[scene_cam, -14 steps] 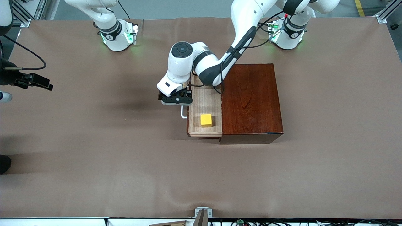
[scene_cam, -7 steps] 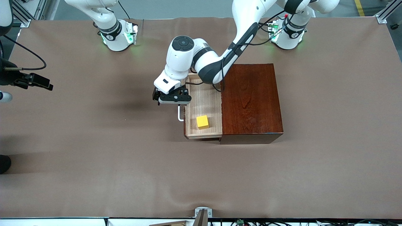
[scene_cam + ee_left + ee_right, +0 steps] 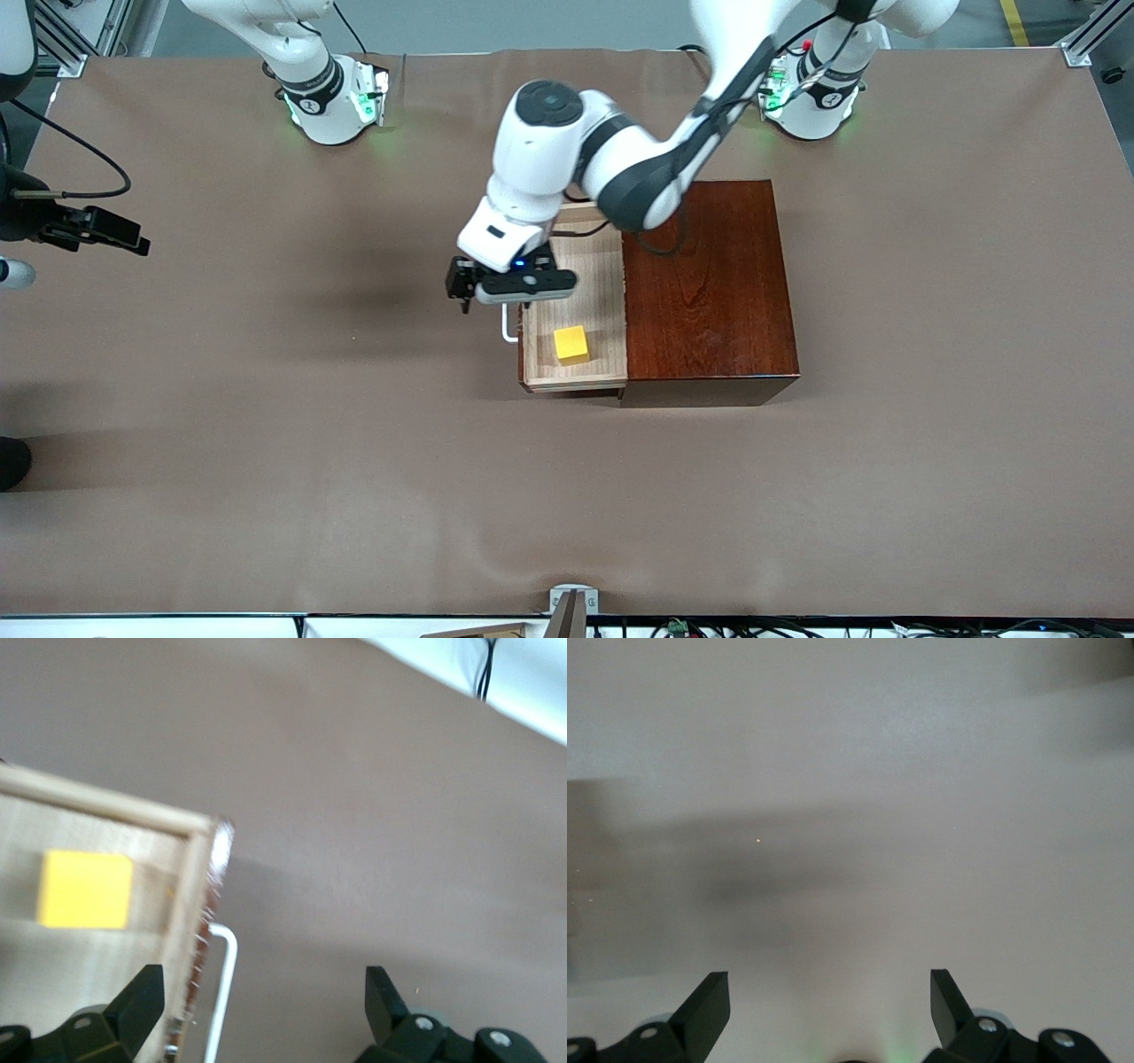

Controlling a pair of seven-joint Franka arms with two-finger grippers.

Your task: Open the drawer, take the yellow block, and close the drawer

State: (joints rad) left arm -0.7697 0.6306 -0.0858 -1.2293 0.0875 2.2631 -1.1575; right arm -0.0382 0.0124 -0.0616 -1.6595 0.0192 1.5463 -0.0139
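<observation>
The dark reddish-brown cabinet (image 3: 709, 283) stands mid-table. Its pale-wood drawer (image 3: 585, 266) is pulled out toward the right arm's end of the table. The yellow block (image 3: 571, 344) lies in the drawer, in the part nearer the front camera. It also shows in the left wrist view (image 3: 86, 889). My left gripper (image 3: 514, 297) is open and empty, over the white handle (image 3: 507, 326) and the drawer's front. In the left wrist view the left gripper (image 3: 263, 990) is wide open, with the handle (image 3: 221, 988) lower down between the fingers. My right gripper (image 3: 830, 992) is open and empty.
The right arm waits with its gripper (image 3: 124, 237) at the right arm's end of the table. Bare brown table cloth (image 3: 354, 425) surrounds the cabinet. The left arm's elbow hangs over the cabinet's top and the drawer's inner end.
The left gripper pulled the drawer out a little farther, then rose above the handle. The block moved with the drawer. The right arm has not moved.
</observation>
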